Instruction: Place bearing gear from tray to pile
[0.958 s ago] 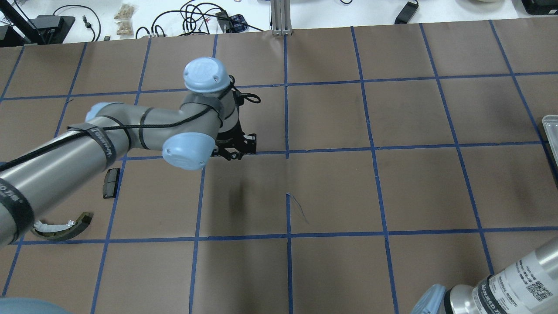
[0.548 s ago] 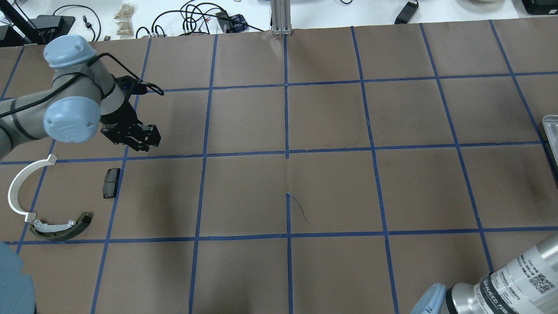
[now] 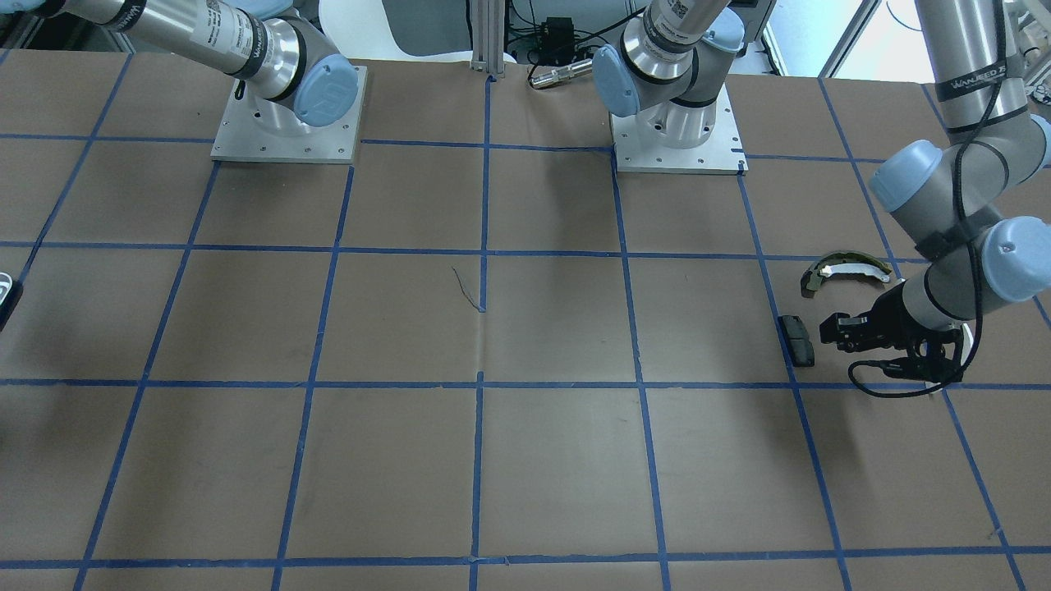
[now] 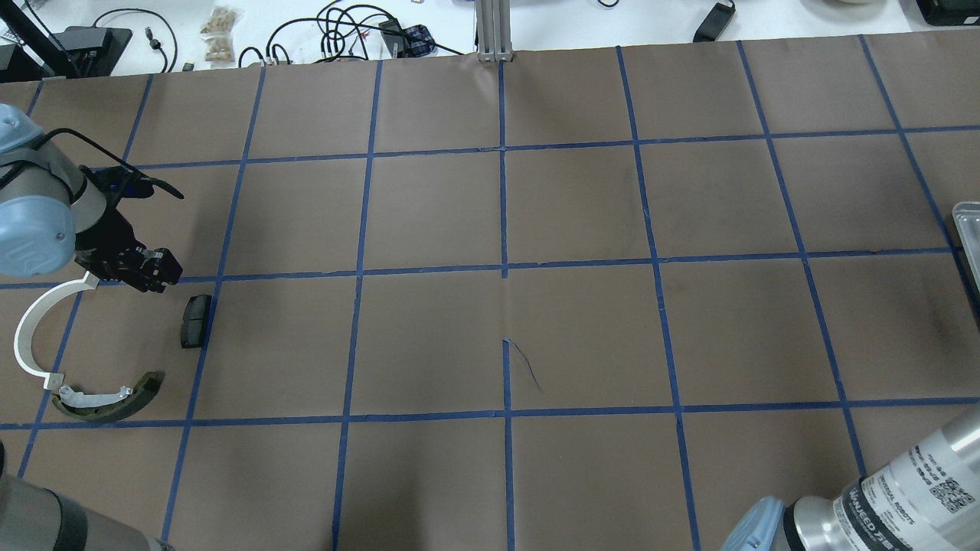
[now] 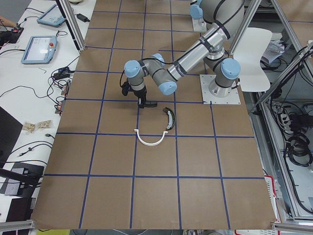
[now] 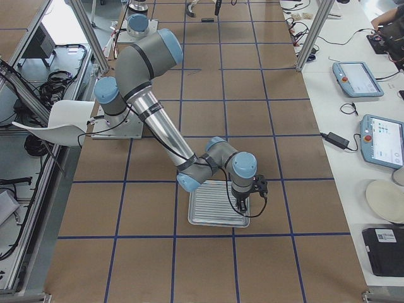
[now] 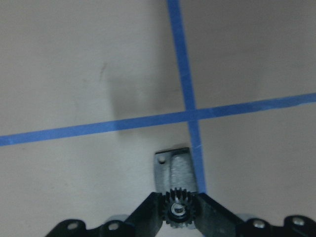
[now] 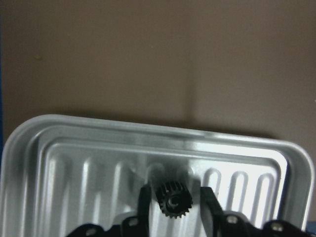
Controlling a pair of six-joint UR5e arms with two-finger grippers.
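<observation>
My left gripper (image 7: 180, 198) is shut on a small black toothed bearing gear (image 7: 180, 211). It hovers just beside the black rectangular pad (image 4: 195, 320) of the pile, with the white half-ring arc (image 4: 29, 330) and the olive brake shoe (image 4: 107, 399) nearby. In the overhead view the left gripper (image 4: 153, 272) is above the pad's far end. My right gripper (image 8: 174, 190) is open over the ribbed metal tray (image 8: 49, 148), its fingers on either side of a second black gear (image 8: 173, 201) with gaps on both sides.
The tray (image 6: 214, 205) lies at the table's far right end, its corner at the overhead view's edge (image 4: 966, 229). Brown paper with a blue tape grid covers the table. Cables and small bags lie beyond the far edge (image 4: 218, 30).
My left arm has swung from the table's middle to the left, bringing its gripper to the pile beside the black pad. The white arc has come into view.
</observation>
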